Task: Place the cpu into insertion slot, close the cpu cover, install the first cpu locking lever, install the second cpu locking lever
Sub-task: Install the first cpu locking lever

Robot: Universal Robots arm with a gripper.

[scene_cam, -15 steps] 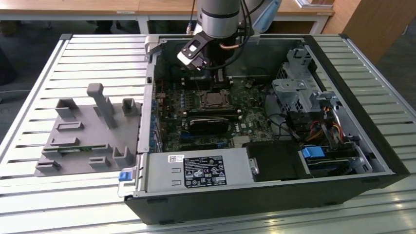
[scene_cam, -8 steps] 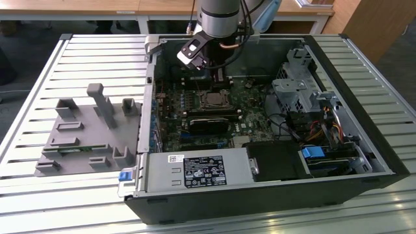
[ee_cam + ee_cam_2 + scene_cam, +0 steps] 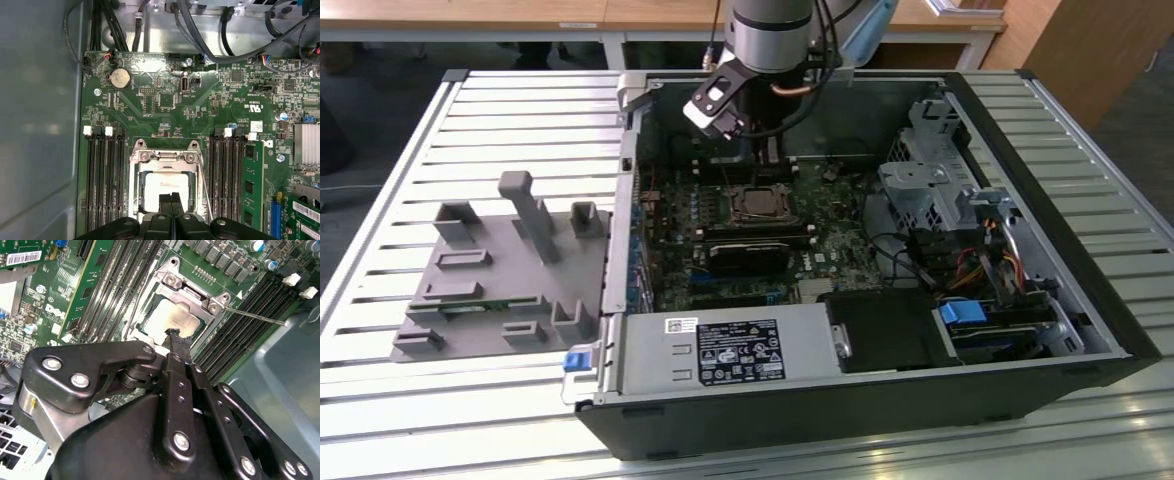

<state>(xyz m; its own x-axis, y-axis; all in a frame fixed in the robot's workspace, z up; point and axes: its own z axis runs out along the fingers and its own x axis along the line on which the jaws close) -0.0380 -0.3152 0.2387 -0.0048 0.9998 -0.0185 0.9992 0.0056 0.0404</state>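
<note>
The insertion slot (image 3: 761,203) sits mid-motherboard inside the open computer case. The cpu (image 3: 159,186) lies in it, its silvery top showing through the cut-out of the cpu cover (image 3: 165,156), which lies flat over it. The cpu (image 3: 167,320) and the cover (image 3: 192,294) also appear in the second wrist view. My gripper (image 3: 171,196) hangs just above the socket with its fingers pressed together and nothing between them; its tip (image 3: 173,333) is over the chip's edge. A thin locking lever (image 3: 255,316) sticks out sideways over the memory slots, unlatched. In the exterior view the gripper (image 3: 770,158) stands behind the socket.
Memory slots (image 3: 102,180) flank the socket on both sides. A long black block (image 3: 750,250) lies in front of it. The case wall (image 3: 40,125), a drive cage (image 3: 921,190) with cables and the power supply (image 3: 720,350) surround the board. A grey fixture (image 3: 494,270) rests outside the case.
</note>
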